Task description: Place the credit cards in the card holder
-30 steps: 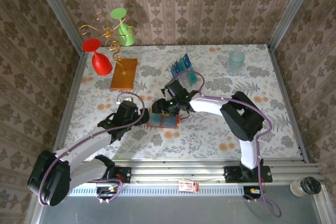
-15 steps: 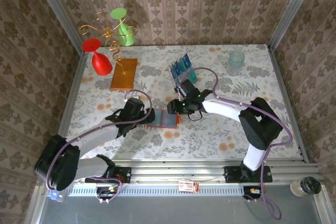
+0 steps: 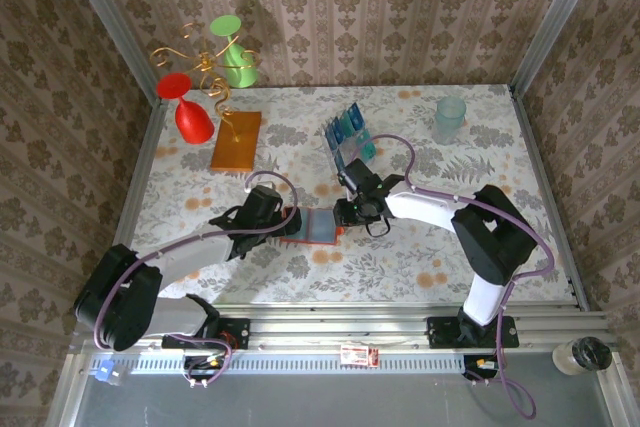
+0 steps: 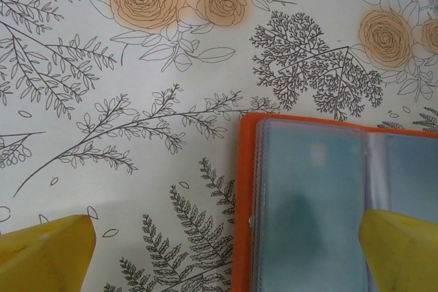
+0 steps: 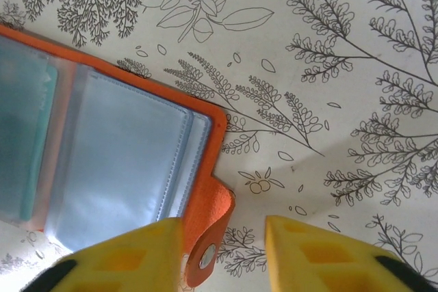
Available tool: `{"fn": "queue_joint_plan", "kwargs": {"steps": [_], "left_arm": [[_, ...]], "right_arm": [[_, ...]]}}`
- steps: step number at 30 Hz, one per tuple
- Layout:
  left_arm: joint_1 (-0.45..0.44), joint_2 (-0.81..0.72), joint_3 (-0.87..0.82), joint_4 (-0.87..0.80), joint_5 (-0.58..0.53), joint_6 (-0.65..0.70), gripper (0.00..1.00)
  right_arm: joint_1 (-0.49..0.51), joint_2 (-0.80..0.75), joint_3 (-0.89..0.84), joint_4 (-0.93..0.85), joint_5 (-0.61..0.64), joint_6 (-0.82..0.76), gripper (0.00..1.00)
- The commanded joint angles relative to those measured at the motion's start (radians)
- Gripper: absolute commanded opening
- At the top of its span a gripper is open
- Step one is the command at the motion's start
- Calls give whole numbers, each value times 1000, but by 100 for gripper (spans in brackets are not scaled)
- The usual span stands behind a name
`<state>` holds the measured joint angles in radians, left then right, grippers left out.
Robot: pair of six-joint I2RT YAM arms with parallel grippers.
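Note:
The orange card holder (image 3: 314, 226) lies open and flat on the floral tablecloth, grey-blue pockets up. A teal card (image 5: 20, 135) seems to sit in one pocket. My left gripper (image 3: 286, 221) is open at its left edge; in the left wrist view the holder (image 4: 321, 203) lies between the spread yellow fingers (image 4: 48, 254) of that gripper (image 4: 226, 258). My right gripper (image 3: 347, 214) is open at the right edge, and its view has the snap tab (image 5: 209, 244) between its fingers (image 5: 321, 258). More blue and teal credit cards (image 3: 345, 129) stand in a clear rack behind.
An orange-brown slab (image 3: 236, 140) lies at the back left, beside a gold wire stand with a red glass (image 3: 190, 112) and a green glass (image 3: 233, 57). A clear cup (image 3: 449, 117) stands at the back right. Patterned walls close in the table.
The left gripper has reached rightward to the holder's left edge. The right gripper has shifted right off the holder to its tab edge. The holder now lies uncovered and open.

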<state>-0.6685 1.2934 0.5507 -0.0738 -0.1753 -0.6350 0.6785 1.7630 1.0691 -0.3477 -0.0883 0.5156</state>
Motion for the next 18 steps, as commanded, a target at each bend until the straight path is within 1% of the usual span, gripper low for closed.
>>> {"fn": "queue_joint_plan", "kwargs": {"steps": [1, 7, 8, 18], "left_arm": [[-11, 9, 23, 10, -5, 6, 100], [-15, 15, 24, 15, -4, 3, 100], [-14, 15, 25, 15, -6, 4, 100], [-19, 11, 25, 16, -4, 1, 100]], "right_arm": [[-2, 20, -19, -8, 18, -10, 24], [-15, 10, -34, -5, 15, -16, 2], [-19, 5, -41, -3, 16, -16, 0], [-83, -86, -124, -13, 29, -44, 0]]}}
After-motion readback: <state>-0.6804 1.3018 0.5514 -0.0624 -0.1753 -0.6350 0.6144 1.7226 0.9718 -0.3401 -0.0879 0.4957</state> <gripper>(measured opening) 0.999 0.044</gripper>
